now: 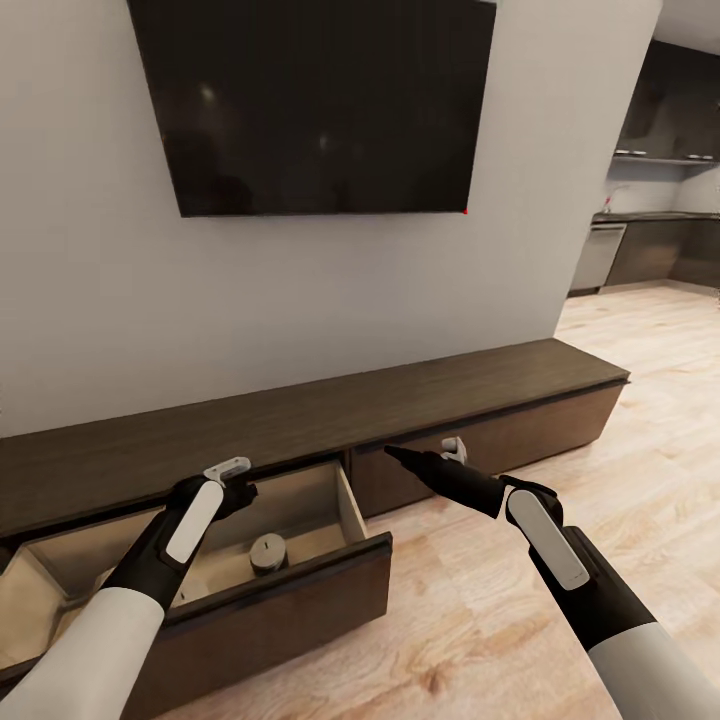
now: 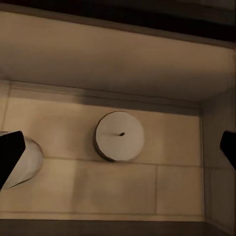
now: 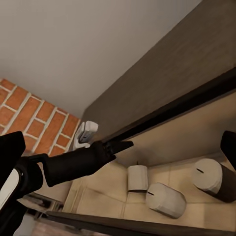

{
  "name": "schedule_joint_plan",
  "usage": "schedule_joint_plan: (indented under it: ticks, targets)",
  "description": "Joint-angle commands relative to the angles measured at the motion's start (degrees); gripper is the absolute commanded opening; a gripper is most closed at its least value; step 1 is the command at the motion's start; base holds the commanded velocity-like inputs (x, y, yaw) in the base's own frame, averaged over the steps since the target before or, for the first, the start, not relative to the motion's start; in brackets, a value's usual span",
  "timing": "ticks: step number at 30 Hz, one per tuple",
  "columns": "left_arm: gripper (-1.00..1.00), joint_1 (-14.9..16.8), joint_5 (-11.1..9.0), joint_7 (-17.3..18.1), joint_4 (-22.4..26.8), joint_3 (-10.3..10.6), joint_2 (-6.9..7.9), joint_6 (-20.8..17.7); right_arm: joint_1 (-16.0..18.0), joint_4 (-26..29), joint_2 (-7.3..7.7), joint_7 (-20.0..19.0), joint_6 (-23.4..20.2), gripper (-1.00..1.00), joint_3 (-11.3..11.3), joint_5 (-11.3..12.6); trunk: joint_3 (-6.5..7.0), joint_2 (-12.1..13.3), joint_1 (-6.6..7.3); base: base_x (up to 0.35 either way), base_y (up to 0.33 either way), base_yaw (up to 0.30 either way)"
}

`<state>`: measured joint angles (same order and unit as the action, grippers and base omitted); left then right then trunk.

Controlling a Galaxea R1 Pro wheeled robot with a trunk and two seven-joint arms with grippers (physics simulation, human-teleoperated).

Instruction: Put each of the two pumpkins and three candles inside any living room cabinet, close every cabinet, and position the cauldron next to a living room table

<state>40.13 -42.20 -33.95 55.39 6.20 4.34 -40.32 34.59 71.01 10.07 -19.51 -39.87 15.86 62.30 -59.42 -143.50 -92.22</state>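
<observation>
- Candles lie in the open drawer [image 1: 355, 515] of the cabinet [image 1: 300, 415]: the right wrist view shows three there, one upright [image 3: 137, 178], one on its side [image 3: 166, 199] just beside it, and a third [image 3: 209, 176] tilted near the drawer's end.
- From the head view one candle [image 1: 268, 552] stands on the pale drawer floor, close to the dark front panel.
- In the left wrist view a candle [image 2: 119, 135] is seen end-on with its wick as a dark dot, and another [image 2: 27, 162] lies partly behind a fingertip.
- Left gripper [image 1: 232, 470] hangs over the drawer's back part with its jaws spread wide and nothing between them; its fingertips [image 2: 10, 155] sit at the two edges of the left wrist view.
- Right gripper [image 1: 400, 455] points across toward the open drawer; its jaws are apart and hold nothing.
- A dark TV [image 1: 315, 100] hangs on the wall above the cabinet.
- Wood floor [image 1: 600, 420] runs toward a kitchen [image 1: 660, 230] at the right.
</observation>
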Motion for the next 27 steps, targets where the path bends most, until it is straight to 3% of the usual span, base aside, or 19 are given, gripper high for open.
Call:
schedule_joint_plan:
  ticks: [1, 17, 21, 27]
  targets:
    - [1.0, 0.0, -0.6, -0.6, 0.1, 0.2, 0.06, 0.0, 0.0, 0.0, 0.04, -0.1, -0.1, 1.0, 0.0, 0.0, 0.17, 0.0, 0.03, 0.0, 0.0, 0.0]
    - [1.0, 0.0, -0.6, -0.5, 0.1, 0.2, 0.05, 0.0, 0.0, 0.0, 0.04, 0.0, -0.1, 1.0, 0.0, -0.1, 3.72, 0.2, 0.45, -0.035, 0.0, 0.004]
    - [1.0, 0.0, -0.6, -0.5, 0.1, 0.2, 0.05, 0.0, 0.0, -0.1, 0.04, 0.0, -0.1, 1.0, 0.0, -0.2, 4.6, 0.3, 0.55, -0.036, 0.009, 0.196]
    - [1.0, 0.0, -0.6, -0.6, 0.1, 0.2, 0.05, 0.0, 0.0, -0.4, -0.03, 0.0, -0.1, 1.0, 0.0, -0.3, 5.68, 2.7, 1.87, -0.106, 0.053, 0.277]
